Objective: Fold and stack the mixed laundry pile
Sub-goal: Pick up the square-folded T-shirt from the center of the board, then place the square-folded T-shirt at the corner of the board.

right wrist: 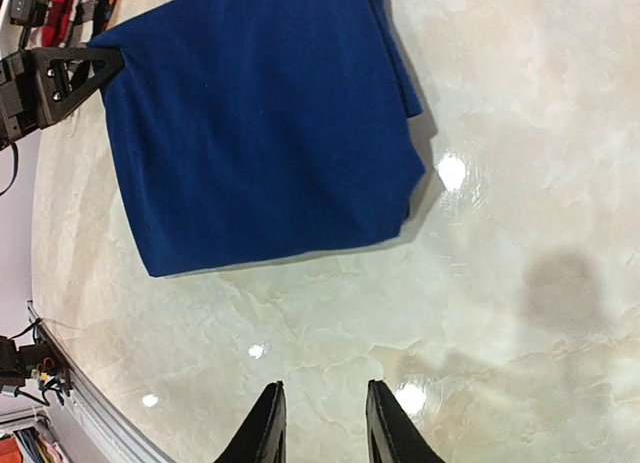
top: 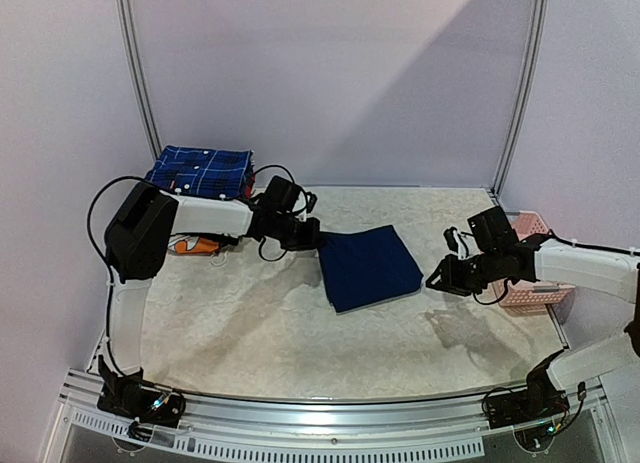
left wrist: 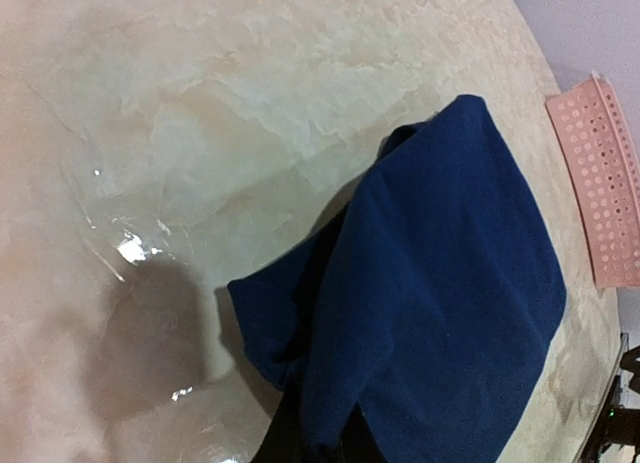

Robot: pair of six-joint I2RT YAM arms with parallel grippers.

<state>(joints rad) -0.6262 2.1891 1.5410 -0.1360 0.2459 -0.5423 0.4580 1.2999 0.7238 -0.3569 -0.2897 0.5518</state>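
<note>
The navy T-shirt (top: pixel 368 266) lies folded in a rough rectangle on the table's middle, its print hidden. My left gripper (top: pixel 318 235) is shut on its left edge. In the left wrist view the cloth (left wrist: pixel 450 283) drapes over the dark fingers (left wrist: pixel 275 438) at the bottom. The right wrist view shows the shirt (right wrist: pixel 260 123) with the left gripper (right wrist: pixel 95 65) at its corner. My right gripper (top: pixel 437 280) is open and empty, just right of the shirt, its fingers (right wrist: pixel 265 428) over bare table. The dark-blue plaid shirt (top: pixel 200 170) lies folded at the back left.
A pink lattice basket (top: pixel 540 273) stands at the right edge behind the right arm and also shows in the left wrist view (left wrist: pixel 600 193). The orange and white print of a folded dark garment shows under the left arm. Walls close the back and sides.
</note>
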